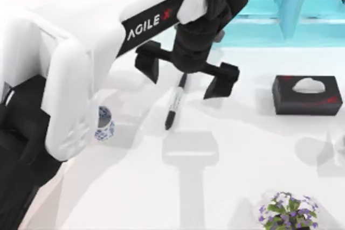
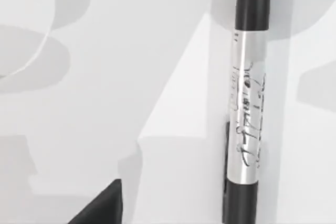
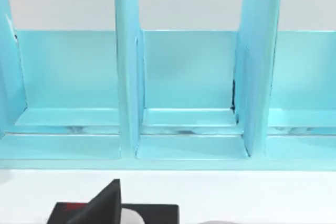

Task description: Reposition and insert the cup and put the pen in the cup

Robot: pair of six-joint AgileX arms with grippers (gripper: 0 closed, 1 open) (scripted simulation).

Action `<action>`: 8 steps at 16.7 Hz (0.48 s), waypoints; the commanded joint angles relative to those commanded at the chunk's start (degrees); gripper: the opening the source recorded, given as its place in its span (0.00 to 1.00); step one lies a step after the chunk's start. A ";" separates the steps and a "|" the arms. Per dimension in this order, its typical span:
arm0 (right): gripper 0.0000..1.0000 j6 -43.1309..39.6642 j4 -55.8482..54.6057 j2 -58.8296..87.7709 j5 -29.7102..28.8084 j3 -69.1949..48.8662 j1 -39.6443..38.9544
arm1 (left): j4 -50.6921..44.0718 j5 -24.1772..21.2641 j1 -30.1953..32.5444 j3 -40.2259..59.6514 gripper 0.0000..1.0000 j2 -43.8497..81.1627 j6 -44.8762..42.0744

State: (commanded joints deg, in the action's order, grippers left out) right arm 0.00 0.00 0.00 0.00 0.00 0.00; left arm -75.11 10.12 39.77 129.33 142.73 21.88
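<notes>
Top view: the left gripper (image 1: pixel 186 76) is seen over the middle of the table (image 1: pixel 242 154), toward its far edge, w/ jaws spread wide and nothing held between them. The pen (image 1: pixel 174 103) is laid flat on the table directly under that gap, running from beneath the wrist toward the near edge, tip end nearer. The cup (image 1: pixel 104 123) is stood upright near the table's left edge, partly hidden by the left arm's white link, well apart from the pen. A black tissue box (image 1: pixel 306 94) is placed near the right edge; a potted plant (image 1: pixel 287 211) is set at the near right corner. A blue shelf unit (image 1: pixel 294 9) is lined along the far edge.

Left wrist view: the pen (image 2: pixel 247 114) is shown close up on the table, silver-white printed barrel betw. black ends, untouched; one dark fingertip (image 2: pixel 102 205) is visible off to its side.

Right wrist view: the blue shelf unit (image 3: pixel 189 87) w/ its upright dividers is faced; the tissue box (image 3: pixel 152 213) is seen below it. Right gripper state: cannot be told.
</notes>
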 joint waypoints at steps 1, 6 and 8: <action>1.00 0.00 0.00 0.00 0.00 0.00 0.00 | 1.98 0.00 -0.21 -1.54 1.00 0.36 -0.24; 1.00 0.00 0.00 0.00 0.00 0.00 0.00 | 12.95 -0.08 -1.38 -9.92 1.00 2.65 -1.43; 1.00 0.00 0.00 0.00 0.00 0.00 0.00 | 15.44 -0.10 -1.64 -11.85 1.00 3.22 -1.70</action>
State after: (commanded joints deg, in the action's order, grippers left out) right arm 0.00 0.00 0.00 0.00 0.00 0.00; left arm -59.67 10.03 38.12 117.48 145.95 20.18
